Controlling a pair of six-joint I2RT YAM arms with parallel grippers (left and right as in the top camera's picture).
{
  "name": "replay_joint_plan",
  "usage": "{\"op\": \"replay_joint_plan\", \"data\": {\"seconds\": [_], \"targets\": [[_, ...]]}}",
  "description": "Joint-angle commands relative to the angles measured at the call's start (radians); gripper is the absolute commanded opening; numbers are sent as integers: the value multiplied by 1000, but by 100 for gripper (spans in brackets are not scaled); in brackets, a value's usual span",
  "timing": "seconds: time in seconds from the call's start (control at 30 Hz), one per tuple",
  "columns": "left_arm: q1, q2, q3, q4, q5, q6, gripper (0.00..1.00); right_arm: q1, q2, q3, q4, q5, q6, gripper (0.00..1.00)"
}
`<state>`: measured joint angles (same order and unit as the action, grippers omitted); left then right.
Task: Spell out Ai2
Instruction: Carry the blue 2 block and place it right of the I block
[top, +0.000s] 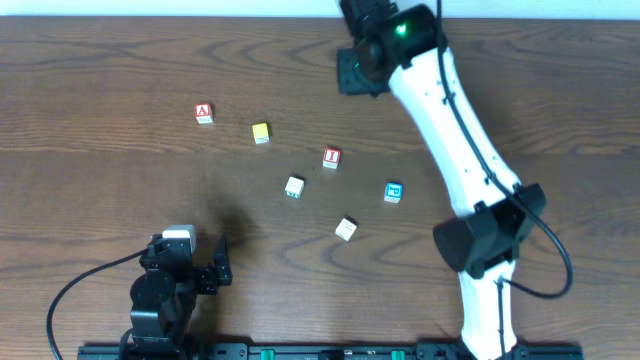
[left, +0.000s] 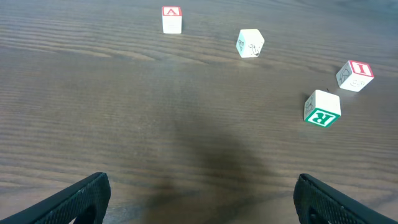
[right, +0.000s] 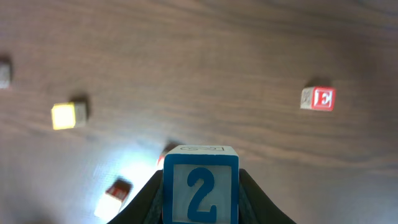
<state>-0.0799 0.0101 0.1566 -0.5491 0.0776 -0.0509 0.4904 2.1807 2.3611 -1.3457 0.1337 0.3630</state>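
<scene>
- Blue "2" block (right: 200, 185) sits clamped between the right gripper (right: 200, 208) fingers, raised above the table (right: 217, 56).
- Left gripper (left: 202, 199) hangs low over the table, fingers wide apart, holding nothing.

- Table (top: 100, 180): dark brown wood grain running side to side, filling nearly the whole overhead view.
- Pale strip (top: 200, 8): beyond the table's far edge.
- Black rail (top: 330, 351): along the table's near edge.
- Glare patch (right: 134, 154): soft white reflection on the tabletop.
</scene>
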Motion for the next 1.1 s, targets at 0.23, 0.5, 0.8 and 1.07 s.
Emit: {"op": "replay_joint_plan", "data": {"seconds": [0.23, 0.5, 0.8, 1.07], "targets": [[4, -6, -10, 4, -7, 10, 95, 36, -255, -692, 333, -93, 90, 1], [4, -6, -10, 4, -7, 10, 95, 58, -312, -948, 520, -47, 286, 1], [4, -6, -10, 4, -7, 10, 95, 66, -224, -998, 657, -24, 324, 1], [4, -6, -10, 4, -7, 10, 95, 40, -166, -998, 727, -3, 324, 1]]}}
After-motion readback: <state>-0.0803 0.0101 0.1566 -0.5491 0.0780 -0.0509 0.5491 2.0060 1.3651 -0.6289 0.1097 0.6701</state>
